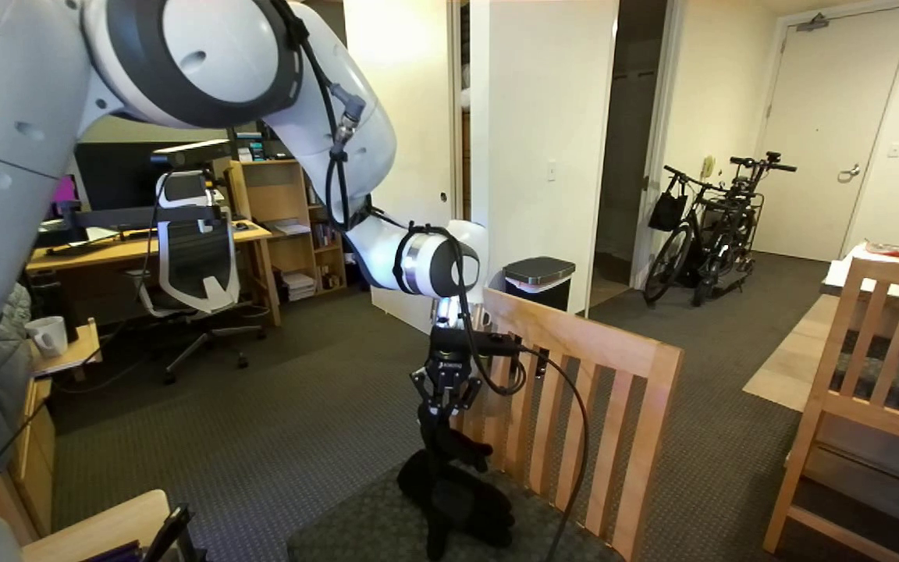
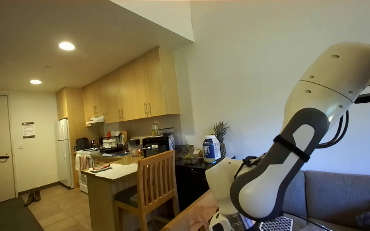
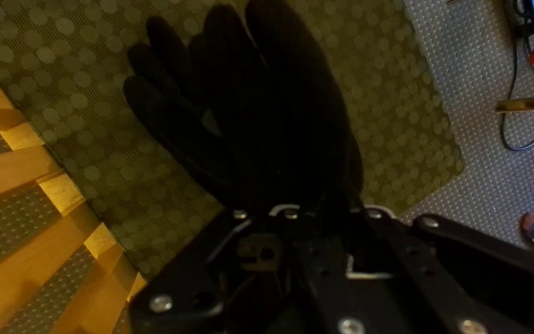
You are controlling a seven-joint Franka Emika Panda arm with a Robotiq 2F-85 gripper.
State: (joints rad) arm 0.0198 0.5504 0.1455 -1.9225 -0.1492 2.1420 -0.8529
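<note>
Hand (image 1: pixel 443 407) is narrow, clamped on a black fabric glove (image 1: pixel 453 446) that hangs from the fingertips over a chair; in the wrist view the glove's fingers point away from the hand. Second black glove (image 1: pixel 465 503) lies under it on the dark dotted seat (image 1: pixel 356 515) of that light-wood slatted chair (image 1: pixel 586 345); can't tell if the two gloves touch. Containers, all apart from the hand: black bin with grey lid (image 1: pixel 539 273) beyond the chair back, lid down, white liner edge showing, contents hidden. White mug (image 1: pixel 49 337) on a small light-wood shelf (image 1: pixel 81 353), inside not visible. Black bag (image 1: pixel 666 211) hangs off the handlebar of a black bicycle (image 1: pixel 672 261), contents hidden. In an exterior view: white tub with blue label and white lid (image 2: pixel 211 149), lid on, just beside a spiky pineapple (image 2: pixel 222 131). Clear jar (image 2: pixel 154 129) sits on a black boxy appliance (image 2: pixel 157 145), yellowish contents. Flat dark tray (image 2: pixel 101 169) on the light-wood counter (image 2: pixel 103 200) carries a red item (image 2: pixel 101 166), too small to identify.
</note>
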